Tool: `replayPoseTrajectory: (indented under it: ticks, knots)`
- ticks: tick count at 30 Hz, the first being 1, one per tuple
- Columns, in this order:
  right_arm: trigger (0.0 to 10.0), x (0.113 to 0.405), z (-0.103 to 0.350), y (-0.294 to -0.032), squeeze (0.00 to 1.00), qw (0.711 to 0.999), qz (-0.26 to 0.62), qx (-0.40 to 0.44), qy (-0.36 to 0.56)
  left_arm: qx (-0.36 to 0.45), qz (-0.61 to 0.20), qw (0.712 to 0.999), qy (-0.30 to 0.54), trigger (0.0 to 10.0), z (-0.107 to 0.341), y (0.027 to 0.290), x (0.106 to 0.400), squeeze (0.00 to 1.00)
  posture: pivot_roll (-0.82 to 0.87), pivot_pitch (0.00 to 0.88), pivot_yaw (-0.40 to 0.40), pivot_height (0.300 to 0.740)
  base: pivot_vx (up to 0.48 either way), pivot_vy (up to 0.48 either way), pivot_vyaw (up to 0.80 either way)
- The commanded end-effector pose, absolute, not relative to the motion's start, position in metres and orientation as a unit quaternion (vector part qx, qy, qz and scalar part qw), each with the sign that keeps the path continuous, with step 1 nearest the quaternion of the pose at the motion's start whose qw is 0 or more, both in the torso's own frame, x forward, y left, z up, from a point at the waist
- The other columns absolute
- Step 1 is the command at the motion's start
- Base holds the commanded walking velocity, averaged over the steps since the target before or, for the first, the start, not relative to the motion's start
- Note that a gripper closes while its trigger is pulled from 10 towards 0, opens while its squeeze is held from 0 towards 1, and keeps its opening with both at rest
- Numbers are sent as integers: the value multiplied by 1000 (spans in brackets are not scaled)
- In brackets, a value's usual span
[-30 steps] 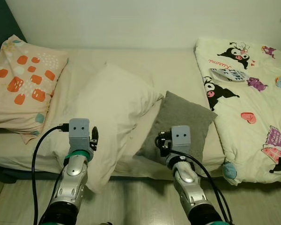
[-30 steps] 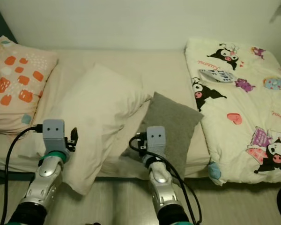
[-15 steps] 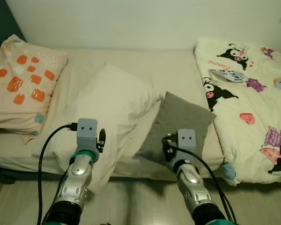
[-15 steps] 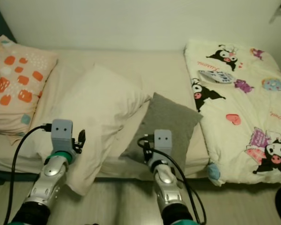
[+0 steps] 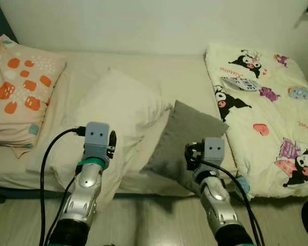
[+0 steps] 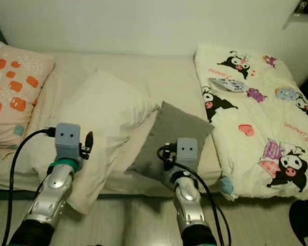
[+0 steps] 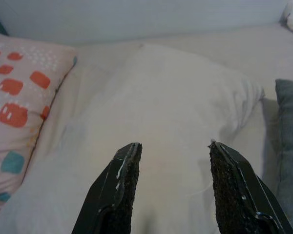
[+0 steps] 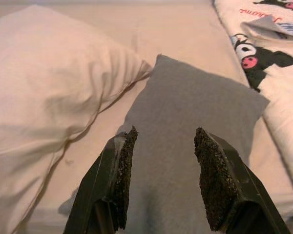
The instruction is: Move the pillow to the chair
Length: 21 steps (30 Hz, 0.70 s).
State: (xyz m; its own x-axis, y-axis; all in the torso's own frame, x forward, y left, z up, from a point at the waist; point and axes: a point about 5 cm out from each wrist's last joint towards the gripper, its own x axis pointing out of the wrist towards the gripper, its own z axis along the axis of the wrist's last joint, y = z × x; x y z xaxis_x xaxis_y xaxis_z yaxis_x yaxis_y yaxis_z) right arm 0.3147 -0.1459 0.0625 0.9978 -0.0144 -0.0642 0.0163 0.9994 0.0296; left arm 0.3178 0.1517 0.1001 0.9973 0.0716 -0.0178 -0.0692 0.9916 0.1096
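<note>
count, bed surface and rig:
- pillows/cushions: three in total.
  - one large cream pillow (image 5: pixel 120 110), plain, middle of the bed.
  - one small grey cushion (image 5: pixel 185 136), just beside the cream one, its near corner at the bed edge.
  - one patterned pillow (image 5: pixel 20 97), orange and teal spots, at the robot's left end of the bed.
- quilts: one, cartoon quilt (image 5: pixel 267 118), white with black-and-pink characters, on the robot's right.
- beds: one bed (image 5: pixel 169 69), cream sheet.
- arms: two, silver.
- grippers: two, left gripper (image 7: pixel 173 168) and right gripper (image 8: pixel 161 161); two black fingers each, four fingers counted, both pairs spread apart.
</note>
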Motion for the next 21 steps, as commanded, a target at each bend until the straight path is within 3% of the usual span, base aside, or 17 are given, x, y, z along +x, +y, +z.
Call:
replayPoseTrajectory:
  ticks: [1,6,21]
  knots:
    - [10000,309,54,-153,0,998,-30,5,49,53,48,997,15,10000,95,157,313,0,97,44,18,740,0,0,0]
    - [10000,306,47,-166,0,995,-71,15,70,56,59,997,13,10000,97,162,312,0,104,43,12,740,0,0,0]
    - [10000,304,43,-161,0,993,-76,32,79,70,39,996,27,10000,96,153,315,0,117,29,52,740,0,0,0]
